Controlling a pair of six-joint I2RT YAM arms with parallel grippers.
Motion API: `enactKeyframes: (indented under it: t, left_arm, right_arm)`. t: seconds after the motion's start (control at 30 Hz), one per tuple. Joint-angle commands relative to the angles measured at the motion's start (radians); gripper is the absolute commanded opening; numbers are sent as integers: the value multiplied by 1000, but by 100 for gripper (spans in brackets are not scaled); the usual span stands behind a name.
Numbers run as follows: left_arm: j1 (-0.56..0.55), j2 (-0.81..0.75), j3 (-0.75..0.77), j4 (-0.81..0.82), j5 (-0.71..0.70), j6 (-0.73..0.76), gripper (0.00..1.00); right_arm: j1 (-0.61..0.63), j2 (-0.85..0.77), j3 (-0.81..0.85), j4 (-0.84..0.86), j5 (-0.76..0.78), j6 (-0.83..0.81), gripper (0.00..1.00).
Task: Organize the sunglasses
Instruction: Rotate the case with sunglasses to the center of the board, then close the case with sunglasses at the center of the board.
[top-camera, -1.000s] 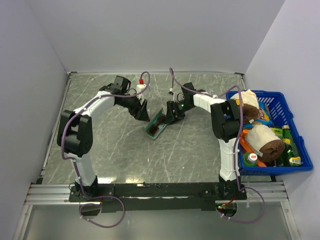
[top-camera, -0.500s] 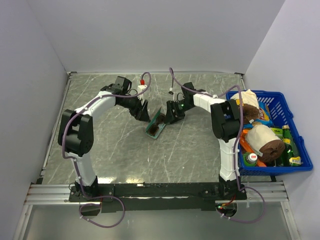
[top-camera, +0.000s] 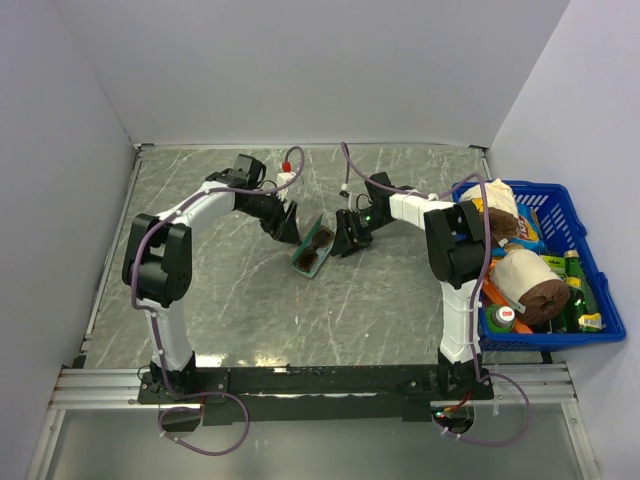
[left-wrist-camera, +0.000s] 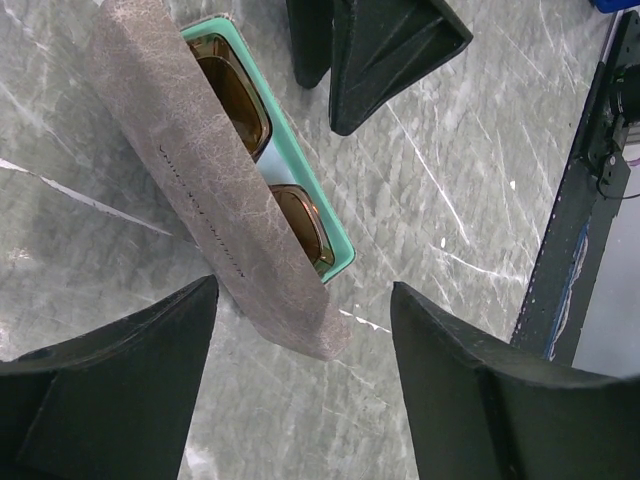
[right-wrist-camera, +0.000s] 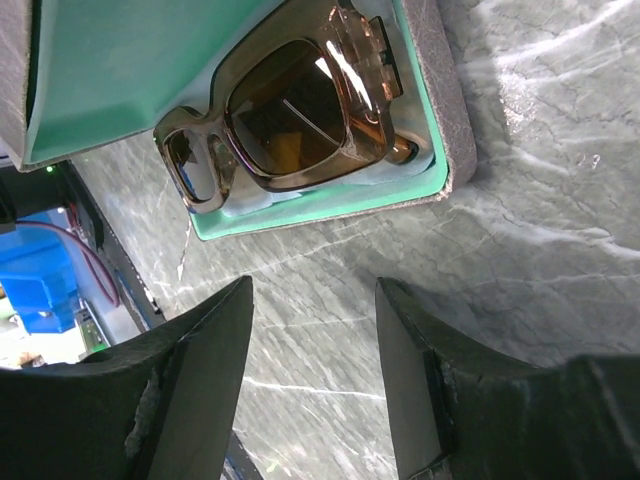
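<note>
The sunglasses (right-wrist-camera: 290, 120) are lying inside the case (left-wrist-camera: 338, 258), its lid (left-wrist-camera: 200, 180) standing half raised; the left claw (left-wrist-camera: 300, 300) and right claw (right-wrist-camera: 312, 288) are hovering open and empty beside it. Next, probably, pushing the lid shut

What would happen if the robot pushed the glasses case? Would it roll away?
Probably not: the case looks boxy, so it should slide on the smooth table. Its lid stands open, so a push might flap it shut over the sunglasses.
</note>
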Motion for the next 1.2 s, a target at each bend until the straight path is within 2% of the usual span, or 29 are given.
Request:
enactKeyframes:
  t: [0.0, 0.33, 1.17]
  left_arm:
    - [-3, 14, 44, 1, 37, -12, 74]
    - [-16, 43, 67, -8, 41, -15, 65]
    - [-39, 75, 74, -10, 11, -24, 34]
  right_arm:
    - [-5, -7, -6, 49, -27, 30, 58]
    - [8, 24, -2, 84, -44, 56, 54]
    - [22, 39, 7, 102, -55, 58, 47]
